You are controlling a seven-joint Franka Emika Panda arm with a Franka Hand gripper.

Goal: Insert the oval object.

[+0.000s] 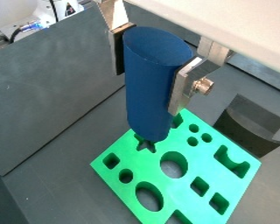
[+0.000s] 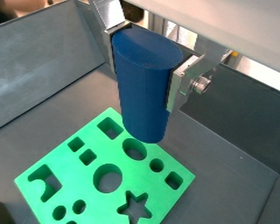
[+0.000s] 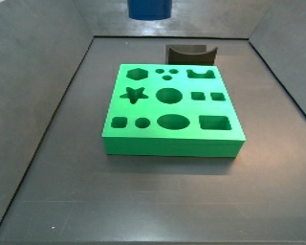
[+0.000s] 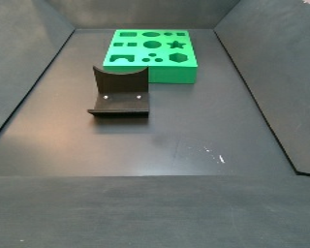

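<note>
My gripper [image 1: 152, 70] is shut on the oval object [image 1: 149, 83], a tall smooth blue peg held upright between the silver fingers [image 1: 187, 85]. Both wrist views show it, and the gripper [image 2: 149, 66] grips the peg [image 2: 143, 92] near its upper end. The peg hangs well above the green block [image 1: 122, 168], which also shows in the wrist view [image 2: 63, 150]. In a side view only the peg's lower end [image 3: 149, 8] shows at the upper edge, above the green block [image 3: 182, 144] with its oval hole [image 3: 175, 122]. The gripper is out of the side view that shows the green block [image 4: 139, 68].
The dark fixture [image 4: 119, 92] stands on the floor beside the green block and also shows in two other views [image 3: 190, 53] [image 1: 254, 122]. Grey walls [image 3: 41, 105] enclose the floor on all sides.
</note>
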